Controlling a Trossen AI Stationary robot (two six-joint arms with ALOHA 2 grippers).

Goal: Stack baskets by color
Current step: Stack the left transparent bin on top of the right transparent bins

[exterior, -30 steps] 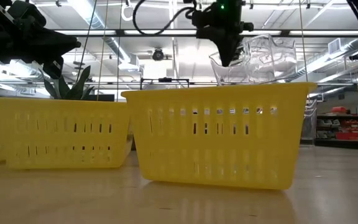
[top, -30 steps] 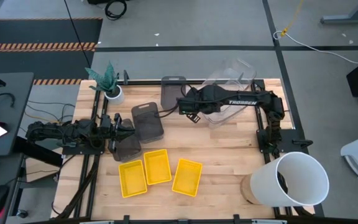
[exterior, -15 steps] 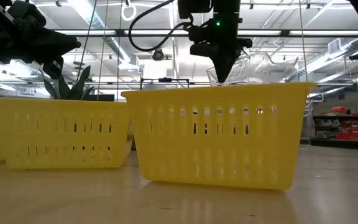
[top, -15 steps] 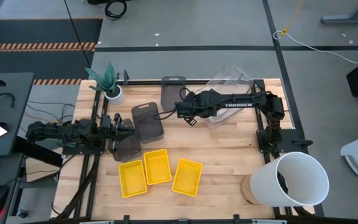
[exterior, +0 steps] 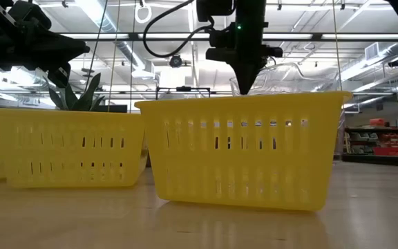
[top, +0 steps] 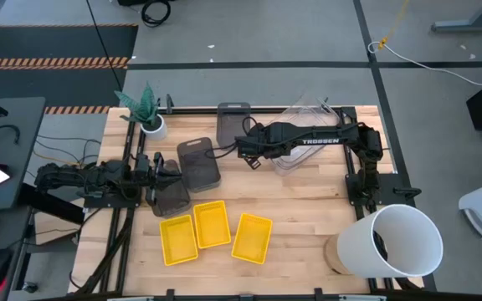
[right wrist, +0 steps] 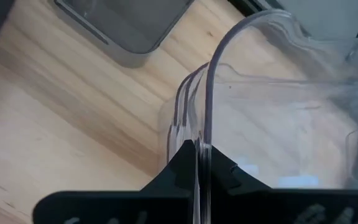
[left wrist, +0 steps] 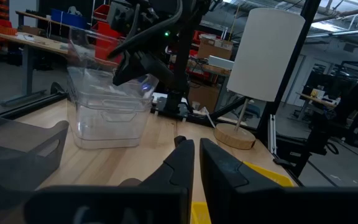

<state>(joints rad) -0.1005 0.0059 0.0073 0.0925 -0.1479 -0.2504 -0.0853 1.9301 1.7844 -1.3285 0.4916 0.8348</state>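
Observation:
Clear baskets (top: 308, 127) stand at the table's far right, also seen as clear baskets (left wrist: 107, 109) in the left wrist view. My right gripper (top: 268, 154) reaches in from the right and is shut on the upper clear basket (right wrist: 278, 124), which sits partly in another one. Three dark grey baskets (top: 233, 121), (top: 199, 164), (top: 171, 197) lie across the middle. Three yellow baskets (top: 178, 239), (top: 212, 223), (top: 252, 237) lie in a row near the front. My left gripper (top: 161, 173) waits shut at the left, above the nearest grey basket. My right gripper pinches the upper clear basket's end wall (right wrist: 206, 130), the end toward the table's left, with one finger inside the basket and one outside. The fingers come from above, slanting down. The basket sits partly nested in the clear basket below, whose rims (right wrist: 180, 106) show beside it.
A big white lamp (top: 396, 242) stands at the near right corner. A small white plant pot (top: 153, 127) stands at the far left. The yellow basket (exterior: 244, 149) fills the low view. Bare wood lies between the grey baskets and the right arm's base.
My right gripper has sunk and rolled a little, still shut on the clear basket. The basket, which was raised and tilted above the other clear ones, has come down partly into them but is still tilted.

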